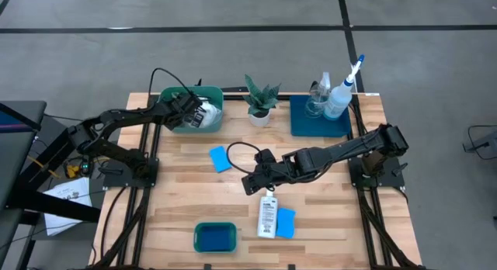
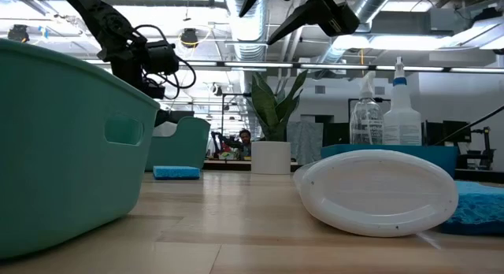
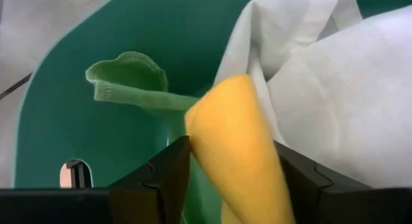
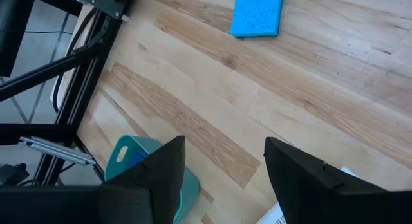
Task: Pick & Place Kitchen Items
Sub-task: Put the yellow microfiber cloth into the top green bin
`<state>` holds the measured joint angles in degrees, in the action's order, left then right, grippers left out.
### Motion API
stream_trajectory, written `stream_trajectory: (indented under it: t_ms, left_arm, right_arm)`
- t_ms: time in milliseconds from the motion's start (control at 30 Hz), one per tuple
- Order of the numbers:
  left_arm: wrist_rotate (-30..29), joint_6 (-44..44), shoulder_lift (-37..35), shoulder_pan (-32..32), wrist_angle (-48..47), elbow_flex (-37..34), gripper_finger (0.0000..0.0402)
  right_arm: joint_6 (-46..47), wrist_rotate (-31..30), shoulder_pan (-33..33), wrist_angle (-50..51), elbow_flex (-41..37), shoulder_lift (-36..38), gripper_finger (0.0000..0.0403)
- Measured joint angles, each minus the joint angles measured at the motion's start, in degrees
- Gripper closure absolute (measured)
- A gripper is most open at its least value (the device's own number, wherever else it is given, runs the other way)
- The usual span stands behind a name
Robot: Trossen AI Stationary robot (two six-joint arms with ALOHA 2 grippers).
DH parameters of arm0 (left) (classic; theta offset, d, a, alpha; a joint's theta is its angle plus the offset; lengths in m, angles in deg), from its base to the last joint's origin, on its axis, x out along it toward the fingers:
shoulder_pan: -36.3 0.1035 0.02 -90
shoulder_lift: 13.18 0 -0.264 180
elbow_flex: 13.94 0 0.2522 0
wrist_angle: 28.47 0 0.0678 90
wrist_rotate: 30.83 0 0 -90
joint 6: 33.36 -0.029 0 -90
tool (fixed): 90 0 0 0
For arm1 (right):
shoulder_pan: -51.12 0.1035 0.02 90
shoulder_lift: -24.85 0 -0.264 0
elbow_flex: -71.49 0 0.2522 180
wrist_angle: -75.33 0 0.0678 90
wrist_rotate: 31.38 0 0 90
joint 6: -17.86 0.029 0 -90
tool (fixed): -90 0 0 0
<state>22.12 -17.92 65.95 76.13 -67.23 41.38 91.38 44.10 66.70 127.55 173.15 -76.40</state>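
The yellow cloth (image 3: pixel 241 153) sits loose between the opening fingers of the left gripper (image 3: pixel 232 179), inside the green tub (image 1: pixel 180 107) at the table's far left. Around it in the same tub lie a white cloth (image 3: pixel 335 108) and a green cloth (image 3: pixel 129 82), the green one draped against the tub's inner wall. From above, the left gripper (image 1: pixel 196 111) hangs over that tub, its jaws opening around the yellow cloth.

Near the table's front lies a small white bottle (image 1: pixel 267 214) on its side, with a blue sponge (image 1: pixel 286 223) touching its right flank. In the low view the bottle's oval base (image 2: pixel 378 193) faces the camera, the sponge (image 2: pixel 480 207) just behind it. A second blue sponge (image 1: pixel 220 158) rests on the bare wood nearer the middle, also visible in the right wrist view (image 4: pixel 257 13).

The right gripper (image 1: pixel 252 183) hovers above the table between that sponge and the white bottle, its fingers spread apart and holding nothing; the right wrist view shows bare wood between them.

A second green tub (image 1: pixel 215 237) stands at the front edge; what it holds cannot be made out. At the back right, a dark blue tray (image 1: pixel 299 122) carries a clear spray bottle (image 1: pixel 318 95) and a white spray bottle with blue trigger (image 1: pixel 342 91), standing upright side by side. A small potted plant (image 1: pixel 259 103) stands between the tray and the far tub.
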Motion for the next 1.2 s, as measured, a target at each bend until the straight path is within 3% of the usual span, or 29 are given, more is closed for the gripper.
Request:
stream_trajectory:
  t_ms: [500,967,1200]
  left_arm:
    - [0.1,1.5,-0.9,0.0,1.0,0.0,0.018]
    - [0.1,1.4,-12.1,2.4,4.1,0.0,0.0181]
    - [4.4,1.3,-15.4,4.5,4.0,0.0,0.018]
  right_arm:
    - [0.0,0.0,-0.3,-0.1,0.0,0.0,0.0198]
    - [-1.4,0.0,-1.1,-1.0,0.0,0.0,0.0198]
    - [-1.9,0.0,-1.5,-1.2,0.0,0.0,0.0198]
